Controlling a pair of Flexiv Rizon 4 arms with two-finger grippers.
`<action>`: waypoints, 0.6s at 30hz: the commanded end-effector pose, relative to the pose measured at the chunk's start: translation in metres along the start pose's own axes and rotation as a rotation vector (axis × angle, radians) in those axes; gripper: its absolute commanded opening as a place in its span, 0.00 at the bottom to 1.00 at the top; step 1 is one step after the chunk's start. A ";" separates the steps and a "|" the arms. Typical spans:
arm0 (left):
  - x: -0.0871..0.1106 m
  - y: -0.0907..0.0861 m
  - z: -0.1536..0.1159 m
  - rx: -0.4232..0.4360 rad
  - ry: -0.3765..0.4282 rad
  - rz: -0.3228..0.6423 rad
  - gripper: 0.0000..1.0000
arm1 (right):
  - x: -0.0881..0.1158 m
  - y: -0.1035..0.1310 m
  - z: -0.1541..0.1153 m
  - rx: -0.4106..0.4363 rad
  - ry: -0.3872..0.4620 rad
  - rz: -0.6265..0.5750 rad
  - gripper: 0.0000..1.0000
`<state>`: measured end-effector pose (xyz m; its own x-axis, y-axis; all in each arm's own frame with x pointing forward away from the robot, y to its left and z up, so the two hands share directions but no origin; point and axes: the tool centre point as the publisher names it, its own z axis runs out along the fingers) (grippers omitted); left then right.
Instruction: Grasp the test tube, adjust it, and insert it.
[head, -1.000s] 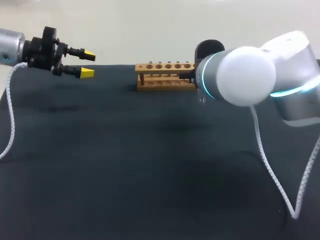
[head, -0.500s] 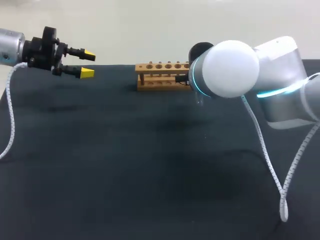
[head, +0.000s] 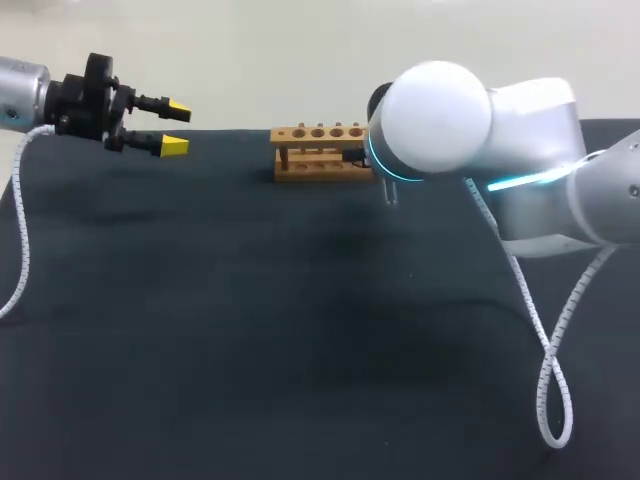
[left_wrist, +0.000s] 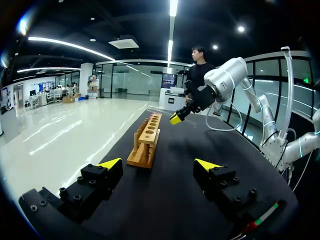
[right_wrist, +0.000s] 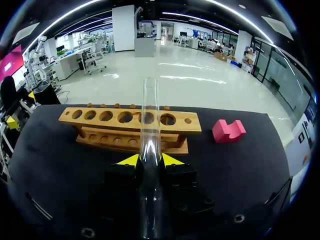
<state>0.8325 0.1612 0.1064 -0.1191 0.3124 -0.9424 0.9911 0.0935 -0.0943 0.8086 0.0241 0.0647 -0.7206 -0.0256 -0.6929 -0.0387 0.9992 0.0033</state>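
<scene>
A clear glass test tube (right_wrist: 150, 135) stands between the yellow-tipped fingers of my right gripper (right_wrist: 150, 161), which is shut on it. Its open mouth points at the wooden rack (right_wrist: 130, 125), which has a row of holes along its top. In the head view the rack (head: 318, 152) stands at the table's back middle. My right arm's wrist (head: 432, 118) covers the rack's right end and hides the right gripper; only the tube's end (head: 390, 192) pokes out below it. My left gripper (head: 176, 126) hangs open and empty at the back left, far from the rack (left_wrist: 146, 140).
A pink notched block (right_wrist: 228, 130) lies on the black cloth beside the rack's end, at the right of the gripper. The right arm's white cable (head: 545, 360) loops over the table's right side. My right gripper (left_wrist: 178, 117) shows beyond the rack in the left wrist view.
My right arm has swung to the left with the tube, now covering more of the rack's right end. The left arm has not moved.
</scene>
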 end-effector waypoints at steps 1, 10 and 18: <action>0.001 0.003 0.000 0.007 -0.001 0.001 1.00 | -0.001 0.002 0.005 -0.002 0.015 0.008 0.00; 0.001 0.003 0.000 0.007 -0.001 0.001 1.00 | 0.002 0.004 0.015 -0.027 0.050 0.041 0.00; 0.001 0.003 0.000 0.007 -0.001 0.001 1.00 | 0.005 0.005 0.020 -0.041 0.080 0.059 0.00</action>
<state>0.8326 0.1612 0.1064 -0.1191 0.3124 -0.9424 0.9911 0.0935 -0.0943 0.8151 0.0288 0.0477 -0.7684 0.0317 -0.6392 -0.0202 0.9971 0.0737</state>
